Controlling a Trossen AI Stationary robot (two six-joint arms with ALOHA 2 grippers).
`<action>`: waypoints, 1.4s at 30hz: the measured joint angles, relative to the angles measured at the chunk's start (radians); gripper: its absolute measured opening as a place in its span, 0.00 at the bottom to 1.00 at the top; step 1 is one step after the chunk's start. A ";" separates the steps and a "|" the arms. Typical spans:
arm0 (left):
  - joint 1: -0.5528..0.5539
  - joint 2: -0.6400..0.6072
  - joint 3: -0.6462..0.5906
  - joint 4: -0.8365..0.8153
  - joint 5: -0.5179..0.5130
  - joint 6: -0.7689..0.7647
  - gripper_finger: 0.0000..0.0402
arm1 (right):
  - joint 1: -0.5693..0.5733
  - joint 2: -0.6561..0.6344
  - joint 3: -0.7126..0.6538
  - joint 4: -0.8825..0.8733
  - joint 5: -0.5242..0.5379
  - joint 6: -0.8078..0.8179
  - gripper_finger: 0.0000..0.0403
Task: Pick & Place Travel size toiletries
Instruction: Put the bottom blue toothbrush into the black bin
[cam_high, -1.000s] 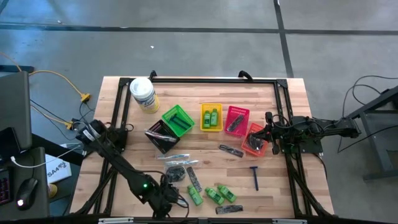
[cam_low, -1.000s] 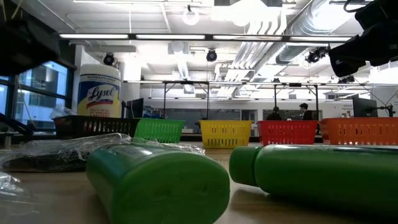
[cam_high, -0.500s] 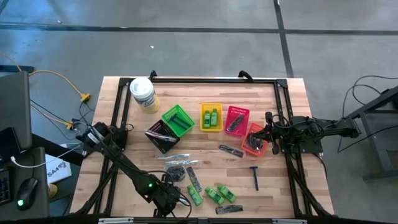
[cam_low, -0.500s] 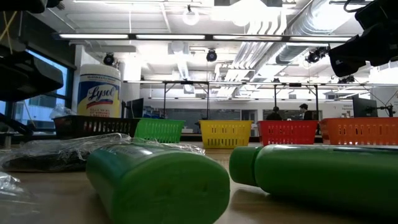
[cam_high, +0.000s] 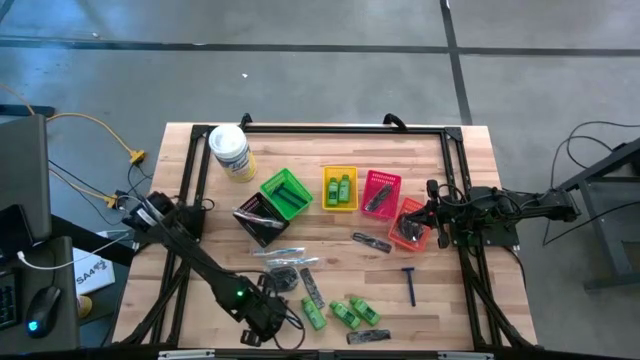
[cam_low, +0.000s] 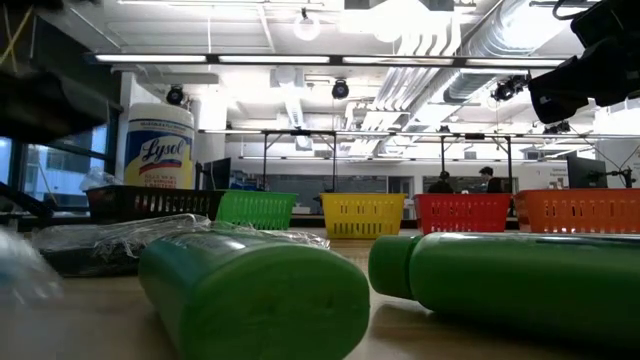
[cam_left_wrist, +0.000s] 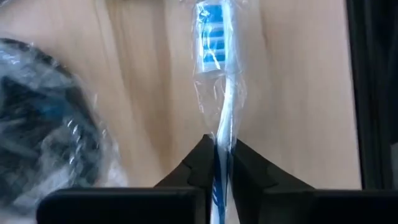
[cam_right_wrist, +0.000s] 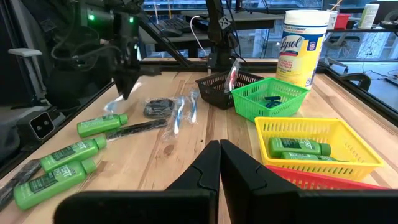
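Observation:
My left gripper (cam_high: 262, 318) is over the table's near left part, shut on a clear-wrapped toothbrush (cam_left_wrist: 211, 37) with a blue-and-white head. A round dark packet (cam_left_wrist: 43, 124) in clear wrap lies beside it. Green mini bottles (cam_high: 345, 312), dark combs (cam_high: 313, 290) and a blue-handled razor (cam_high: 409, 285) lie flat on the wood near the front edge. My right gripper (cam_right_wrist: 219, 162) is shut and holds nothing, at the table's right side by the orange basket (cam_high: 411, 224). My left gripper pinches the toothbrush's wrapped handle (cam_left_wrist: 225, 124) between its two fingers, well behind the head. The fingers come from above, slanting steeply down, and the handle runs through the gap between them. The head points away over the wood; I cannot tell whether it is lifted clear.
Black (cam_high: 261, 219), green (cam_high: 286, 192), yellow (cam_high: 340, 187) and red (cam_high: 380, 193) baskets stand in a row mid-table. A big white tub (cam_high: 230, 152) stands at the far left. A dark frame (cam_high: 340, 128) runs round the table's edges.
My left arm has shifted slightly over the table's near left part. In the low view the clear wrap at the left has stirred and now shows higher and blurred.

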 joint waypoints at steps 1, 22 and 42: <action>-0.003 -0.017 0.000 -0.016 -0.012 0.012 0.07 | 0.000 0.000 0.000 0.000 0.000 0.000 0.01; 0.015 -0.915 -0.400 0.077 -0.494 0.340 0.04 | 0.000 0.000 0.000 -0.006 -0.001 0.000 0.01; 0.016 -1.586 -0.978 0.299 -0.662 0.356 0.04 | 0.000 0.000 0.000 -0.006 0.000 0.000 0.01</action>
